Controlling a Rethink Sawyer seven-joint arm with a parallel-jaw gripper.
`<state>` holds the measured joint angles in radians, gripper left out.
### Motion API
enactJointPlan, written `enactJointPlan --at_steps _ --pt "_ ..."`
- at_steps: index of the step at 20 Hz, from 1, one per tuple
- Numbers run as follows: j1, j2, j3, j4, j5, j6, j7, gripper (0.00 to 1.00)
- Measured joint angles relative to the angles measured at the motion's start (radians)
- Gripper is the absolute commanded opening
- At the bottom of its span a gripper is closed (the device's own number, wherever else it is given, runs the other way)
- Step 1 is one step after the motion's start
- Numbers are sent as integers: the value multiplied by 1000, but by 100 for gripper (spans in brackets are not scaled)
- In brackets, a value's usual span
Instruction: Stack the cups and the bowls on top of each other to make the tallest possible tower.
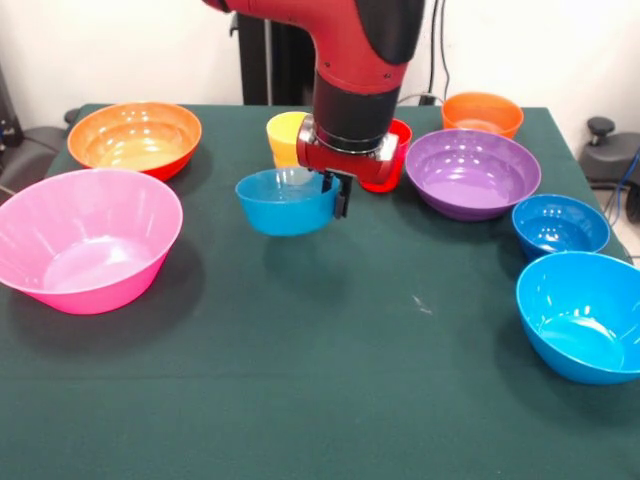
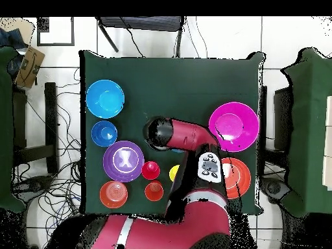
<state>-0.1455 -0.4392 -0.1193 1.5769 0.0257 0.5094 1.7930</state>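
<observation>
My gripper is shut on the right rim of a small blue bowl, which hangs a little above the table with its shadow beneath. A yellow cup stands just behind the bowl, and a red cup shows beside the wrist. In the overhead view the arm hides the gripper; only a sliver of the held bowl shows. There the yellow cup, the red cup and an orange-red cup stand apart. No tower stands anywhere; every bowl sits alone.
Large pink bowl and large orange bowl sit at the left. Purple bowl, small orange bowl, another small blue bowl and a medium bright blue bowl line the right side.
</observation>
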Motion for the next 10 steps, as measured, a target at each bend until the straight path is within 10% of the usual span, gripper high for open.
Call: enactJointPlan --at_steps 10 --pt "52 59 -13 2 0 -28 0 0"
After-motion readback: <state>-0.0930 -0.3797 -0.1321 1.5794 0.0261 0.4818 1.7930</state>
